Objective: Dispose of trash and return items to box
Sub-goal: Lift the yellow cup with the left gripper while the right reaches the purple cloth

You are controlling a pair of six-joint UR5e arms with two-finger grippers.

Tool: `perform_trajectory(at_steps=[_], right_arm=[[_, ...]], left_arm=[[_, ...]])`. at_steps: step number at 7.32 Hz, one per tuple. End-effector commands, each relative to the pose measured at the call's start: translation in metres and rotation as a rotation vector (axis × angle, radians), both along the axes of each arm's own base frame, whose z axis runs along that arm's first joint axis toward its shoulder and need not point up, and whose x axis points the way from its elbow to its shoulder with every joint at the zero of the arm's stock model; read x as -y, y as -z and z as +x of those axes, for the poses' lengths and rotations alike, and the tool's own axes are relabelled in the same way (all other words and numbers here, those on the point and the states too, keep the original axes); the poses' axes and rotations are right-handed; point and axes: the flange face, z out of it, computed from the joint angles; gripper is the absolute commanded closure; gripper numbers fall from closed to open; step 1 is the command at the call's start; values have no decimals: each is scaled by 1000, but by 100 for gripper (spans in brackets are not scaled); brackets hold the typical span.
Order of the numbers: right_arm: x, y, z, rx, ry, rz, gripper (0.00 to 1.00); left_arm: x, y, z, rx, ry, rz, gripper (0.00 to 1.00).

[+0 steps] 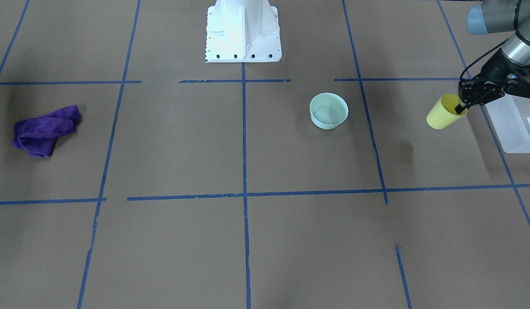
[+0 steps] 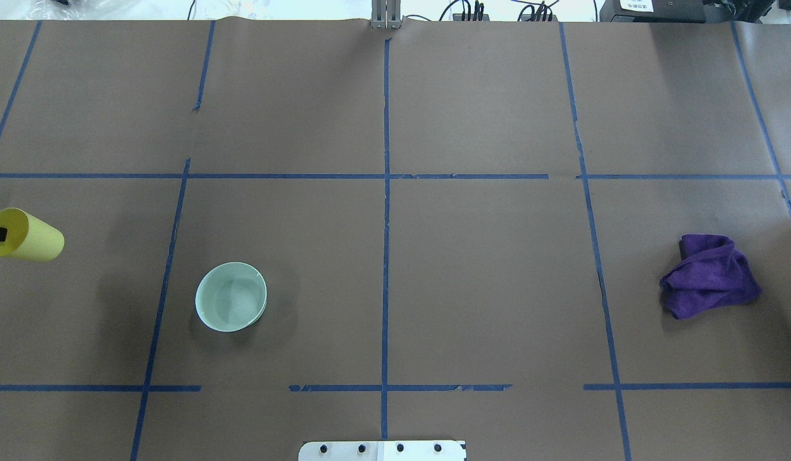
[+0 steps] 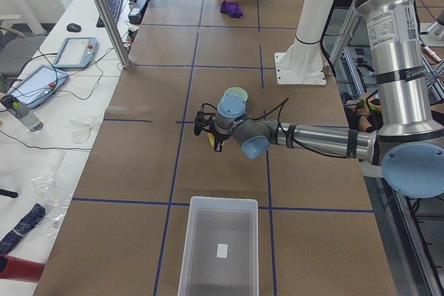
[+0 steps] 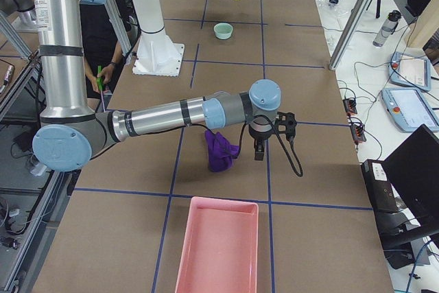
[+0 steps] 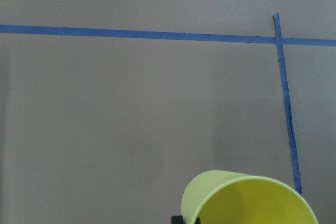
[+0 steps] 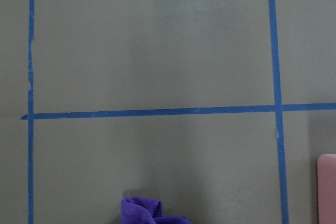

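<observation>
My left gripper is shut on the rim of the yellow cup, one finger inside it, and holds it tilted above the table just beside the translucent white box. The cup also shows at the overhead view's left edge and at the bottom of the left wrist view. The mint-green bowl stands upright on the table, apart from the gripper, and shows in the overhead view. My right gripper hovers over the purple cloth; it is open.
The purple cloth lies crumpled on the robot's right side. A pink tray stands at that end of the table. The white robot base is at the table's middle edge. Blue tape lines grid the brown surface.
</observation>
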Motion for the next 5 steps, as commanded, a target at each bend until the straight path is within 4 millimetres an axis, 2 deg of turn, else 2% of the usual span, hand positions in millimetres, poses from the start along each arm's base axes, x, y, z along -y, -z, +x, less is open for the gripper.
perform_trajectory(at_steps=[1, 2, 3, 4, 5], right_arm=[[-37, 11, -48, -27, -36, -2, 0], [-62, -5, -70, -17, -45, 28, 0], [-78, -15, -89, -15, -36, 27, 0], [-91, -33, -106, -52, -5, 27, 0], [-93, -51, -125, -84, 28, 24, 0]], left_arm=[[41, 10, -47, 94, 7, 51, 100], [59, 18, -66, 127, 12, 60, 100], [78, 31, -83, 158, 5, 81, 100], [92, 39, -112, 197, 8, 109, 100], [98, 37, -133, 231, -5, 127, 100]])
